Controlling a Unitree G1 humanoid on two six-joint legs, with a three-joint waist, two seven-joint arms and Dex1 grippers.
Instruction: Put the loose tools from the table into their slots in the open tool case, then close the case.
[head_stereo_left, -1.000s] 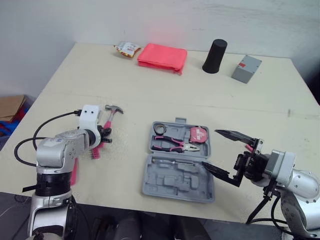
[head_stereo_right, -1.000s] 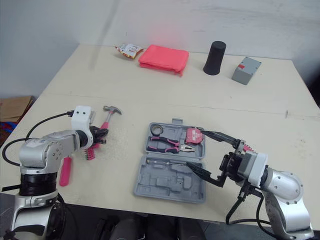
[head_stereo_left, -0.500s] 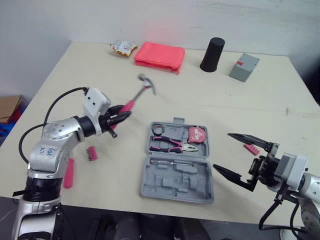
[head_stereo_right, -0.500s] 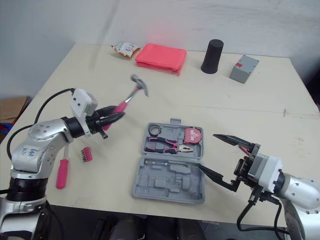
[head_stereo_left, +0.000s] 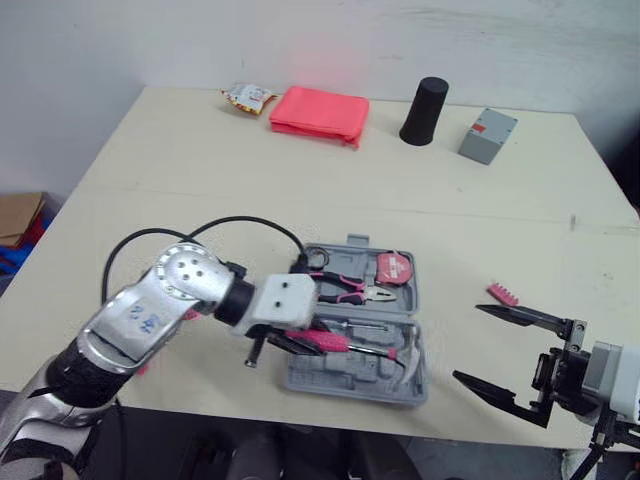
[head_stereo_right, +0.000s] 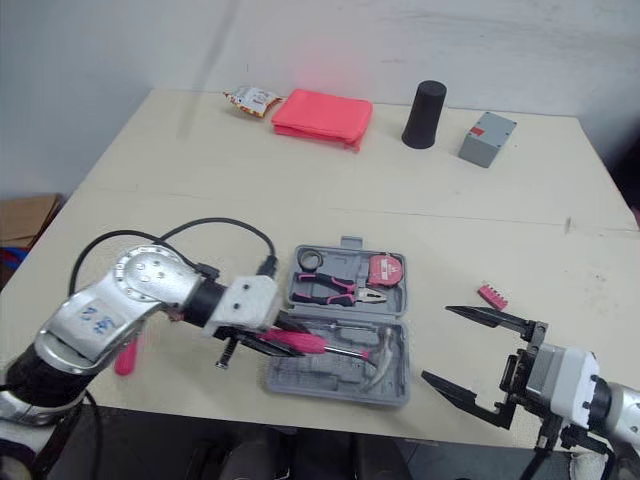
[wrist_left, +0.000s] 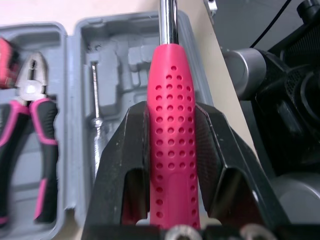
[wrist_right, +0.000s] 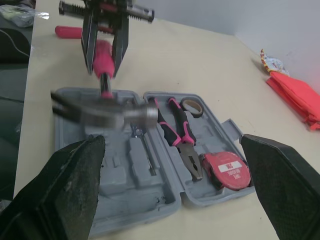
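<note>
The hammer (head_stereo_left: 368, 350) has a pink rubbery handle dotted with small holes, a thin bright steel shaft and a curved claw head. The tool case (head_stereo_left: 335, 378) is grey moulded plastic, open flat on the pale table (head_stereo_left: 200, 170), and its near half is a tray of shaped recesses. The far half holds pliers (head_stereo_left: 345, 290) with pink-and-black grips and a round pink tape measure (head_stereo_left: 396, 269).

The left gripper (wrist_left: 170, 115) is clamped on the hammer's handle, one black finger on each side. Shaft and head reach out beyond the fingertips over the near tray, the head at its right end (whether it touches the plastic is unclear). The right gripper (head_stereo_left: 467, 343) is spread wide at the table's near edge, right of the case and apart from it.
</note>
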